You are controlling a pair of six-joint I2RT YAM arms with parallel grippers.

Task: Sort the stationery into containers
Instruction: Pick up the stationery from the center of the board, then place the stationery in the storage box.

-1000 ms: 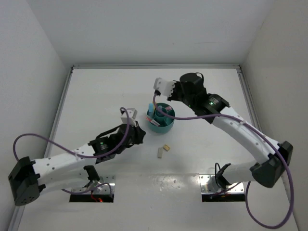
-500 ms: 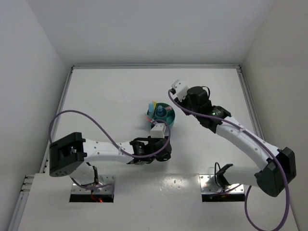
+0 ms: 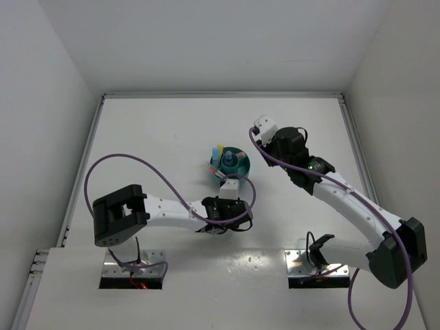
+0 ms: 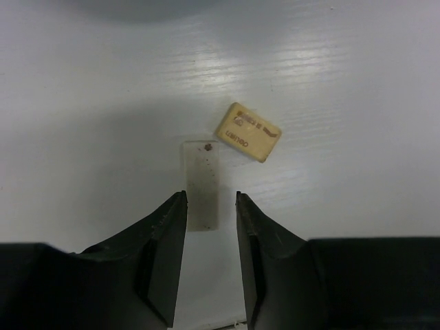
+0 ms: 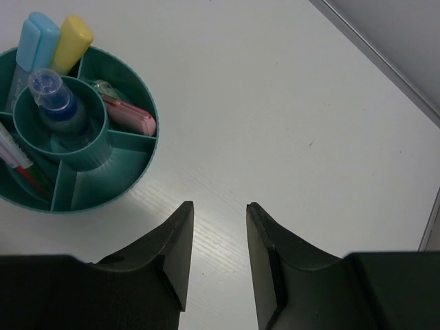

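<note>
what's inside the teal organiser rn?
Organiser: clear-blue bottle in the centre cup; light-blue marker beside yellow marker; pink marker in the next compartment, green thing behind it; thin pens at left, partly cropped. Walls hide lower ends.

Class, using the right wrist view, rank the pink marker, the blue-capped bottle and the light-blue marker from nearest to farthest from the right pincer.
From the right pincer:
1. Pink marker, in the teal organiser's right compartment, on the side closest to the pincer.
2. Blue-capped bottle, upright in the central cup.
3. Light-blue marker, at the far left rim.
</note>
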